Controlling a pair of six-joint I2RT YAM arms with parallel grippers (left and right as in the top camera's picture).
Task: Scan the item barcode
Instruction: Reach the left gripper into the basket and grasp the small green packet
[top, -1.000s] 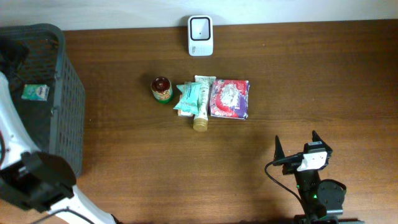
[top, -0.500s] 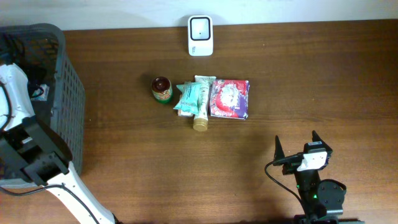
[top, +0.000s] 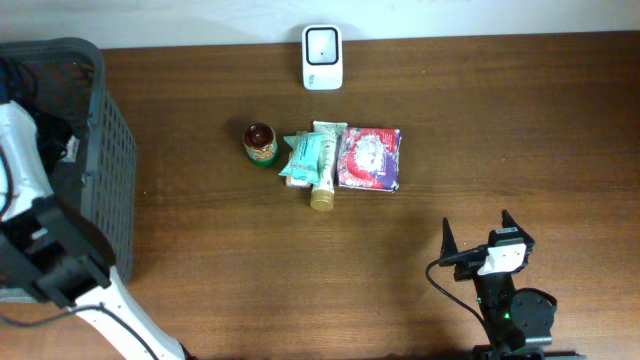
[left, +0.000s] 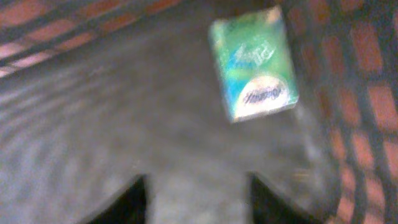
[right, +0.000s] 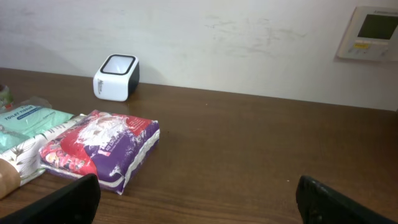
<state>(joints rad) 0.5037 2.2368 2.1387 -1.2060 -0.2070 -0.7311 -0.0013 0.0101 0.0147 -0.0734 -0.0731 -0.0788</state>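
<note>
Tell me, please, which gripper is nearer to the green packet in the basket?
Left. The left gripper is inside the basket, close to the green packet; the right gripper sits far across the table.

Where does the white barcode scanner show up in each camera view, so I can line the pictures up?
Overhead: scanner at top centre.
Left wrist: not in it.
Right wrist: scanner at upper left.
Shared landmark: red and purple packet, below and right of the scanner overhead; the red and purple packet lies lower left in the right wrist view.
</note>
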